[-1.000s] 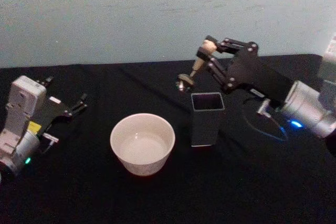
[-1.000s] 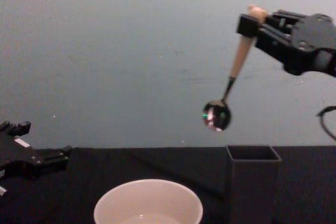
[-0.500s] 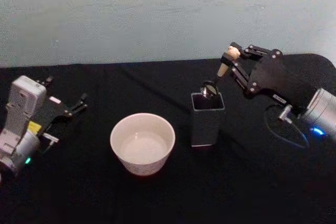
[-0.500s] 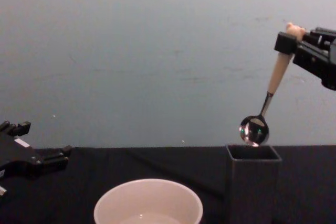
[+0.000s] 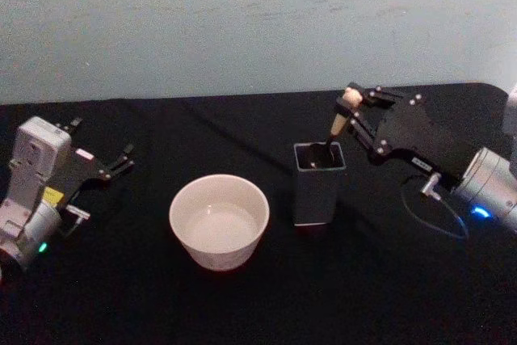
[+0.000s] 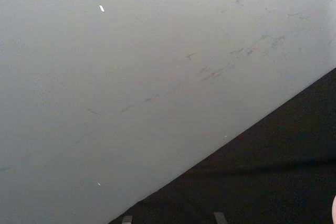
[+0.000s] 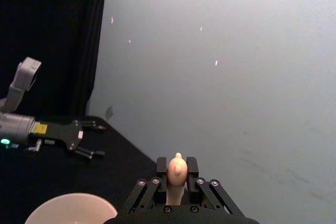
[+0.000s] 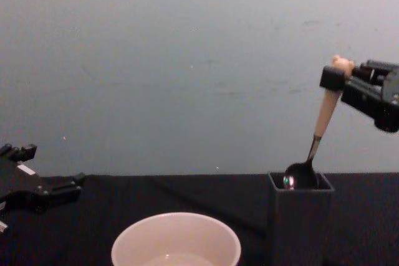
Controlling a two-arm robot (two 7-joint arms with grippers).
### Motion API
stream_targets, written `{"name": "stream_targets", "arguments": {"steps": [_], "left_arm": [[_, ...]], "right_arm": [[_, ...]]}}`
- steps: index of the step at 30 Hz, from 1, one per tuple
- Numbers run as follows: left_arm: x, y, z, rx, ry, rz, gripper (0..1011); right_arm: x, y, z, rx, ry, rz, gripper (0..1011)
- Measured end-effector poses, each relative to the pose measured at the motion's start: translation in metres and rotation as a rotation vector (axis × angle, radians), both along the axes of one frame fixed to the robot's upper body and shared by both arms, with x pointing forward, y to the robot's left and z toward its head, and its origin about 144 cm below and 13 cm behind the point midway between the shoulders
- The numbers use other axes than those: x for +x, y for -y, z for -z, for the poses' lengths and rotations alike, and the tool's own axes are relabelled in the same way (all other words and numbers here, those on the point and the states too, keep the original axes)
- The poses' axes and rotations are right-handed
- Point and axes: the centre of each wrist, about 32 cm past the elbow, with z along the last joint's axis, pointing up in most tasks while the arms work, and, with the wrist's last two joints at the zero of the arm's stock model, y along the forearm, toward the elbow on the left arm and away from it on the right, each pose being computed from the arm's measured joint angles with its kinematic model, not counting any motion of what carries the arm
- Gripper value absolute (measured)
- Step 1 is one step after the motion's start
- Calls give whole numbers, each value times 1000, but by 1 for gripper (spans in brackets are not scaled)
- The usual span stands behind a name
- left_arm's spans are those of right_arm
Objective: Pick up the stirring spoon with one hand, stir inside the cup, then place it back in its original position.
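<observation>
Table (image 5: 242, 305) first, draped in black cloth and running wide under a pale wall. Out at its left edge sits the left gripper (image 5: 123, 161), parked low over the cloth with its fingers spread and nothing between them. On the right it's the right gripper (image 5: 353, 107), up above the table and reaching in from the right edge. Its jaws are pinched tight on the top of the stirring spoon (image 5: 338, 123), just under the little bear head. The cup (image 5: 218, 256) stands at centre, cream and wide, well apart from both grippers. Just beside it on the right is the dark grey holder (image 5: 317, 195), upright, not touching the cup. And the spoon: from the chest view its handle (image 8: 325, 113) leans up to the right into the gripper, the shiny bowl sitting in the holder's open mouth, right at rim level.
</observation>
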Motion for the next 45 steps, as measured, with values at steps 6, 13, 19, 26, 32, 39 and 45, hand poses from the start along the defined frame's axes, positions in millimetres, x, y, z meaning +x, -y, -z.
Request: {"name": "stream_targets", "arguments": {"steps": [6, 13, 19, 26, 32, 39, 45], "left_arm": [[0, 0, 0, 0, 0, 0, 1001], [0, 0, 0, 0, 0, 0, 1001], [0, 0, 0, 0, 0, 0, 1001], [0, 0, 0, 0, 0, 0, 1001], [0, 0, 0, 0, 0, 0, 1001], [0, 0, 0, 0, 0, 0, 1001], [0, 0, 0, 0, 0, 0, 1001]], "right_arm": [[3, -4, 9, -16, -54, 4, 212], [7, -8, 22, -43, -127, 7, 213], [9, -12, 33, -62, -176, 14, 212], [10, -15, 40, -76, -204, 26, 213], [11, -16, 43, -90, -213, 41, 212], [11, -16, 43, -90, -213, 39, 212], [11, -16, 42, -89, -213, 37, 237]]}}
